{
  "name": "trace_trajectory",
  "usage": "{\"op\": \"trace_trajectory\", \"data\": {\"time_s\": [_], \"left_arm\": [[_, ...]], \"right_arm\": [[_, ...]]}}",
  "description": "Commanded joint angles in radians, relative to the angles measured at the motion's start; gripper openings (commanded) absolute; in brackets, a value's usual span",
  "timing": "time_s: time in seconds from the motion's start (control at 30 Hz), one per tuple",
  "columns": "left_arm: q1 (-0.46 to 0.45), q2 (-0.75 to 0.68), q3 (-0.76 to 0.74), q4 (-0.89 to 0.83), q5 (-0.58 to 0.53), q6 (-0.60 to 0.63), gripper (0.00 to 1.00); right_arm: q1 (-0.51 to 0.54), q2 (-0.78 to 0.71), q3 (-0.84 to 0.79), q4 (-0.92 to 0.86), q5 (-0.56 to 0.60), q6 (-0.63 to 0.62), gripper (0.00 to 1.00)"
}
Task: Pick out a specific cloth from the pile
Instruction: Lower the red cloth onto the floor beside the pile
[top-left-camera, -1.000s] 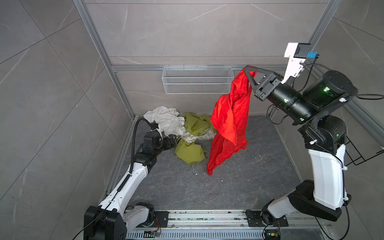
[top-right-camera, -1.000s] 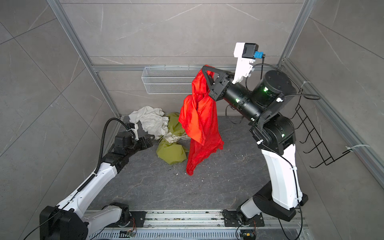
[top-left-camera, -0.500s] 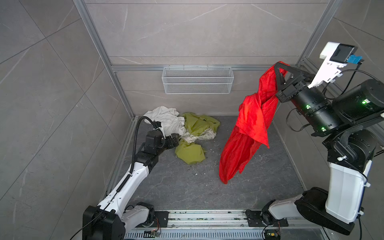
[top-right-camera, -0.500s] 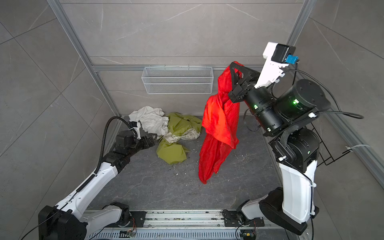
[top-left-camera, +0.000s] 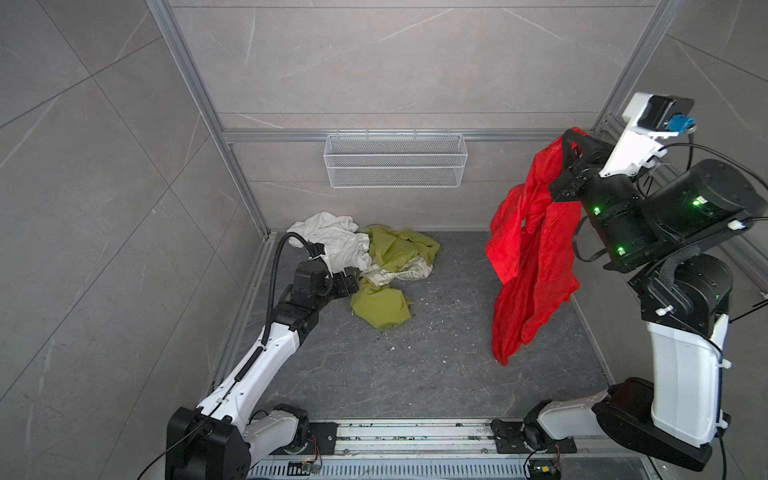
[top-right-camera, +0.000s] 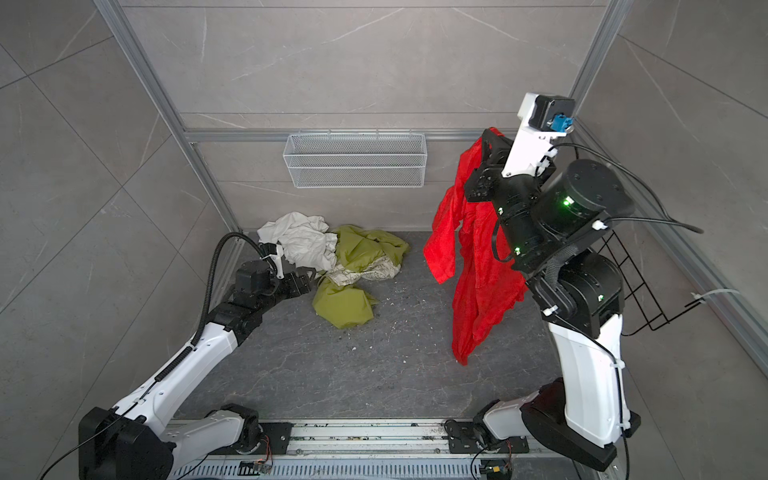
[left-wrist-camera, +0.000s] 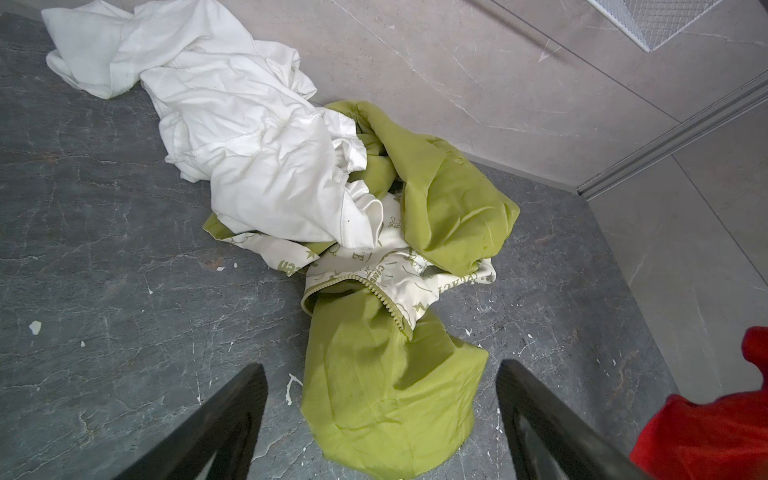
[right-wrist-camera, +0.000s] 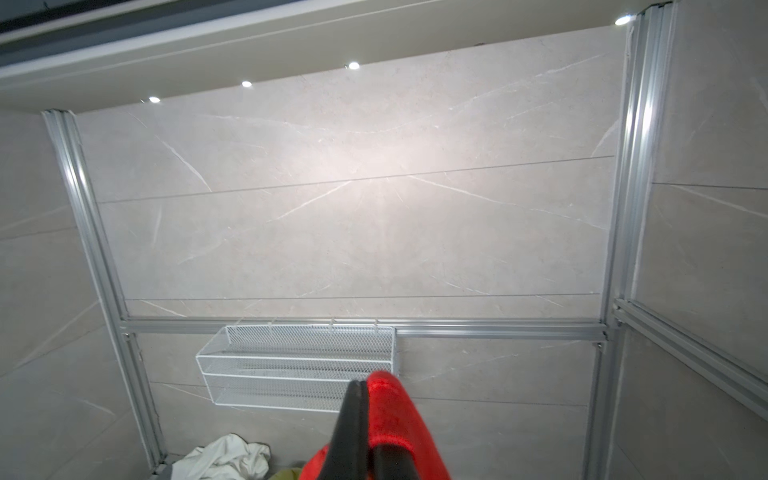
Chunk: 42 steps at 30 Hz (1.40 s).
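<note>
Cloth (top-left-camera: 536, 257) farther right, away from pile (top-left-camera: 390, 253)

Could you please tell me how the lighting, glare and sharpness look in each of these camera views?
Right wrist view: ceiling spotlights show, a bright glare patch washes out the back wall, and the frame posts bow from lens distortion. Left wrist view: even light, the pile sharp. Both top views: soft, even light; the red cloth is strongly saturated.
</note>
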Motion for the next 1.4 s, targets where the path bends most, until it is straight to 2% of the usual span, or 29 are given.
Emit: {"op": "trace_trajectory", "data": {"time_s": [0.0,0.2,0.53,0.77,1.13,1.37], "left_arm": [[-0.008,0.002,0.046,0.025,-0.005,0.004,0.89],[-0.010,0.005,0.043,0.025,-0.008,0.005,0.89],[-0.012,0.007,0.043,0.027,-0.008,0.007,0.89],[-0.013,0.014,0.043,0.028,-0.005,0.007,0.89],[-0.022,0.021,0.050,0.031,0.001,0.010,0.89],[-0.034,0.016,0.052,0.027,-0.006,0.009,0.89]], "right_arm": [[0.002,-0.023,-0.058,0.099,0.073,-0.065,0.00],[-0.035,-0.042,-0.173,0.122,0.068,-0.033,0.00],[-0.235,-0.071,-0.339,0.047,-0.166,0.222,0.00],[-0.314,-0.141,-0.494,0.059,-0.213,0.297,0.00],[-0.332,-0.235,-0.758,0.055,-0.340,0.418,0.00],[-0.332,-0.257,-0.895,0.074,-0.468,0.517,0.00]]}}
